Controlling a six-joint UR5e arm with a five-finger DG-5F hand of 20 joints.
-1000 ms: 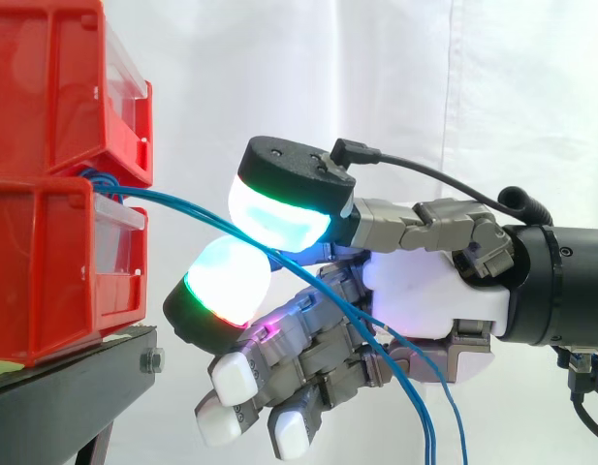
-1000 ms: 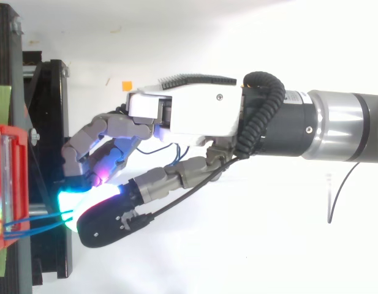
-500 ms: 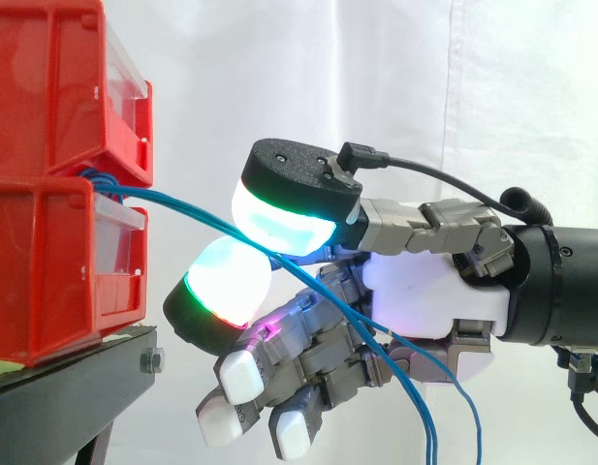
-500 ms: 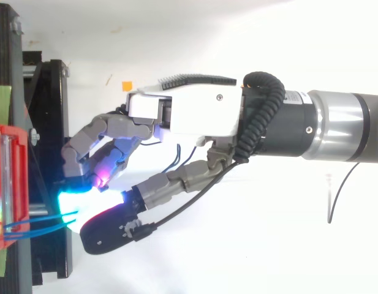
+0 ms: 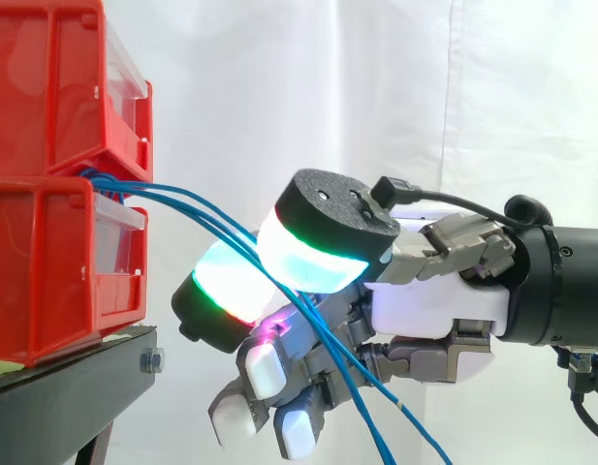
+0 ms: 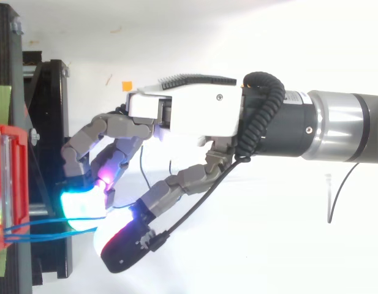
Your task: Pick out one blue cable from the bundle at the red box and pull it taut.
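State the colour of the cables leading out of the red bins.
The cables are blue, clearest in the side view.

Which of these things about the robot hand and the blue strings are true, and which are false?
1. The thin blue cables come out of the stacked red plastic bins. True.
2. In the side view, the robot hand reaches in from the left. False: it comes in from the right, and the bins are on the left.
3. The red plastic bins sit on a black stand. True.
4. The thin blue cables drop straight down from the bins, far from the hand. False: they run across to the hand and then slope down over it.
5. The curtain behind everything is green. False: it is a white curtain.
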